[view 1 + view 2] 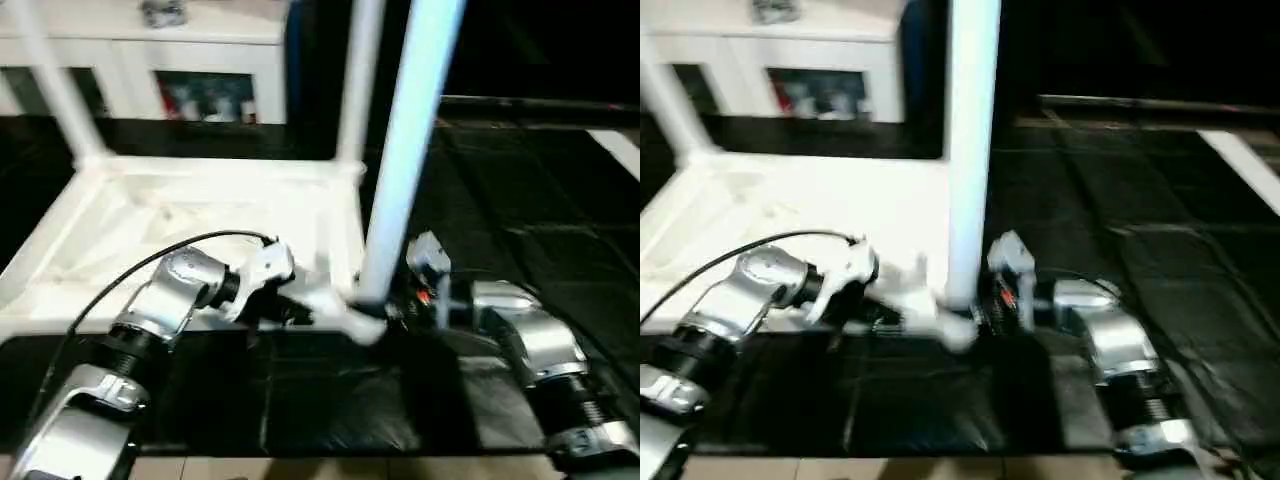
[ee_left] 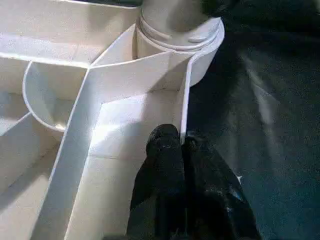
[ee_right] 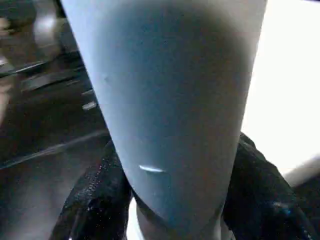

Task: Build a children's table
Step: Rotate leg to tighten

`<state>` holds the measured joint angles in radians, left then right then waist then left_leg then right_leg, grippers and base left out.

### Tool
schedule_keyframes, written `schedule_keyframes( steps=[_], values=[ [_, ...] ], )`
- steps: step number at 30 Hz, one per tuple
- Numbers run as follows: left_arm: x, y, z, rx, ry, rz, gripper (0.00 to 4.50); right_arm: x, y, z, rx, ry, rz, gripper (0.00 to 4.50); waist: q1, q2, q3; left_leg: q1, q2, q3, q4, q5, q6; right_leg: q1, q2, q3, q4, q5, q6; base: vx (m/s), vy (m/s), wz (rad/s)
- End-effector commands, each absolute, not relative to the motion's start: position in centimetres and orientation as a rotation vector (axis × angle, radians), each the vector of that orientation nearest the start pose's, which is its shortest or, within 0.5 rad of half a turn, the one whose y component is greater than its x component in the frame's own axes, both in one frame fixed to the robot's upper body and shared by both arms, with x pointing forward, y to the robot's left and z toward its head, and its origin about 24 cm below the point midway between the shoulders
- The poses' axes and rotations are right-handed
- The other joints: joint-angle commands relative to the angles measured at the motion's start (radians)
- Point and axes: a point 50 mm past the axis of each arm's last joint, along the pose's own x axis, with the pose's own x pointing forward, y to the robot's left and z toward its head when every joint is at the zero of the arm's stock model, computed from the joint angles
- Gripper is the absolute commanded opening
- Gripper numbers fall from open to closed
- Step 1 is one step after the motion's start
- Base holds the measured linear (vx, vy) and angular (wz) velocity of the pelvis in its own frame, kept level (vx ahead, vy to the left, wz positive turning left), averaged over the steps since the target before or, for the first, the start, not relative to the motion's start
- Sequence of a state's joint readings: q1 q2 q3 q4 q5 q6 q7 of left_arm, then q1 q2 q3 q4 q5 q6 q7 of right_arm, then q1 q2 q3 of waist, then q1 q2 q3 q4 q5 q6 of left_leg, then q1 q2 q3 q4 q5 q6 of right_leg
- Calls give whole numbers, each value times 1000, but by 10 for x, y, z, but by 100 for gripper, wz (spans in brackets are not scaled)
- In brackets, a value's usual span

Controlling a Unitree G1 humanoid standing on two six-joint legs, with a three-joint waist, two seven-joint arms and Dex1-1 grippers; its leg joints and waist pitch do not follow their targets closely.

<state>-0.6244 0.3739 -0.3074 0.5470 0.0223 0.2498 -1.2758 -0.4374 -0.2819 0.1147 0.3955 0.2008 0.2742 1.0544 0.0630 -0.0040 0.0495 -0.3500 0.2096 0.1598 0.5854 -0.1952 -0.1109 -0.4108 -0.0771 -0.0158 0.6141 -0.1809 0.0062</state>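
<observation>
White plastic tabletop (image 1: 180,215) lies underside up on a dark floor (image 1: 520,240), ribs showing. Three legs stand upright from its corner sockets: far left leg (image 1: 55,85), far right leg (image 1: 358,80), near leg (image 1: 405,150) at the near right corner. Left end effector (image 2: 182,145) clenched, fingertips pinching the thin rim wall of the tabletop just beside the near socket (image 2: 180,37). Right end effector (image 3: 175,200) grasping the near leg low down, one black finger on each side of the tube, just above the socket. White cabinet (image 1: 150,50) stands behind the tabletop, across the floor.
</observation>
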Motion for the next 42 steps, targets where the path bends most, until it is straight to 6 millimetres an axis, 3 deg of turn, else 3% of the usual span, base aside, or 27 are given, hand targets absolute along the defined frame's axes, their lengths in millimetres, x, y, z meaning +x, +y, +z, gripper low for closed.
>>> schedule_keyframes(
  steps=[1,3,5,6,7,8,14,15,17,18,22,23,24,26,28,29,31,32,33,34,39,42],
  values=[
    [315,93,64,303,470,-1443,0,304,-107,47,34,335,1127,209,6,-1,-58,-10,-1,9,-77,-203,-10,58,-37,17,-78,-282,-193,0,0,0],
    [319,79,63,252,465,-1360,0,307,-93,47,91,325,1077,209,-8,1,-60,-8,-2,11,-72,-191,3,55,-34,18,-77,-231,-211,0,0,0],
    [324,70,64,217,461,-1282,0,308,-82,49,120,320,1049,207,-12,0,-61,-9,-4,13,-70,-178,12,57,-32,18,-76,-203,-221,0,0,0],
    [326,67,64,202,460,-1249,0,309,-77,49,121,321,1036,207,-14,-6,-61,-8,-4,13,-69,-172,17,57,-31,17,-77,-193,-226,0,0,0],
    [328,64,65,187,455,-1222,0,310,-73,49,119,323,1022,207,-14,-3,-61,-9,-5,13,-70,-164,19,57,-31,17,-75,-190,-229,0,0,0],
    [329,61,66,171,453,-1197,0,311,-68,49,123,326,1001,206,-16,-8,-60,-10,-5,14,-70,-163,20,57,-31,17,-77,-193,-227,0,0,0],
    [329,61,68,172,449,-1150,0,317,-57,45,44,367,905,206,-23,-6,-58,-9,-4,11,-74,-188,17,54,-33,16,-82,-246,-205,0,0,0],
    [329,61,68,173,449,-1150,0,317,-57,45,45,366,909,260,-23,-6,-57,-8,-4,12,-74,-195,20,53,-33,17,-84,-252,-203,0,0,0],
    [326,65,66,186,453,-1161,0,316,-59,45,45,361,913,272,-23,-11,-58,-10,-3,13,-73,-186,28,56,-33,18,-83,-235,-203,0,0,0],
    [326,66,65,192,455,-1164,0,316,-59,44,44,362,907,282,-22,-7,-60,-10,-2,13,-72,-161,36,56,-33,19,-79,-190,-213,0,0,0],
    [321,78,63,220,464,-1217,0,313,-71,47,35,334,937,319,-23,-2,-63,-13,-4,14,-69,-128,48,61,-31,18,-71,-112,-230,0,0,0],
    [320,84,63,249,459,-1256,0,310,-80,49,31,317,968,326,-23,-5,-64,-13,-4,14,-69,-121,55,63,-31,18,-70,-93,-231,0,0,0],
    [320,87,63,258,464,-1275,0,309,-85,50,30,310,987,334,-21,1,-65,-10,-4,15,-67,-119,62,63,-30,19,-70,-72,-235,0,0,0],
    [320,90,63,269,470,-1288,0,308,-90,51,29,305,1006,356,-21,-1,-66,-9,-3,16,-65,-115,71,64,-29,19,-66,-39,-251,0,0,0],
    [319,96,63,292,477,-1323,0,305,-99,54,22,294,1042,372,-20,2,-65,-7,-2,17,-66,-119,70,61,-31,18,-67,-44,-264,0,0,0],
    [317,101,64,313,482,-1360,0,304,-107,56,13,288,1065,378,-20,9,-63,-5,-1,17,-67,-139,68,60,-29,18,-70,-60,-266,0,0,0],
    [314,108,66,355,485,-1441,0,303,-119,60,3,279,1109,385,-17,8,-64,-4,1,16,-67,-158,69,61,-30,18,-69,-66,-269,0,0,0],
    [314,109,66,357,485,-1446,0,303,-120,61,2,278,1111,412,-17,9,-63,-5,2,16,-68,-159,69,60,-30,18,-67,-61,-275,0,0,0],
    [310,116,67,378,508,-1507,0,301,-129,63,-20,292,1161,412,-14,16,-62,-2,2,17,-67,-168,65,58,-30,18,-68,-68,-278,0,0,0],
    [309,119,67,389,518,-1531,0,299,-132,64,-33,300,1184,422,-10,12,-63,-1,4,17,-67,-165,65,61,-29,18,-65,-55,-283,0,0,0],
    [304,132,64,467,588,-1601,0,295,-148,63,-78,372,1277,431,8,21,-63,0,5,19,-65,-161,60,60,-29,16,-60,-37,-295,0,0,0],
    [300,135,63,477,606,-1642,0,295,-150,65,-43,369,1310,431,14,13,-63,-1,6,19,-66,-170,50,60,-32,16,-61,-64,-290,0,0,0]
  ],
)
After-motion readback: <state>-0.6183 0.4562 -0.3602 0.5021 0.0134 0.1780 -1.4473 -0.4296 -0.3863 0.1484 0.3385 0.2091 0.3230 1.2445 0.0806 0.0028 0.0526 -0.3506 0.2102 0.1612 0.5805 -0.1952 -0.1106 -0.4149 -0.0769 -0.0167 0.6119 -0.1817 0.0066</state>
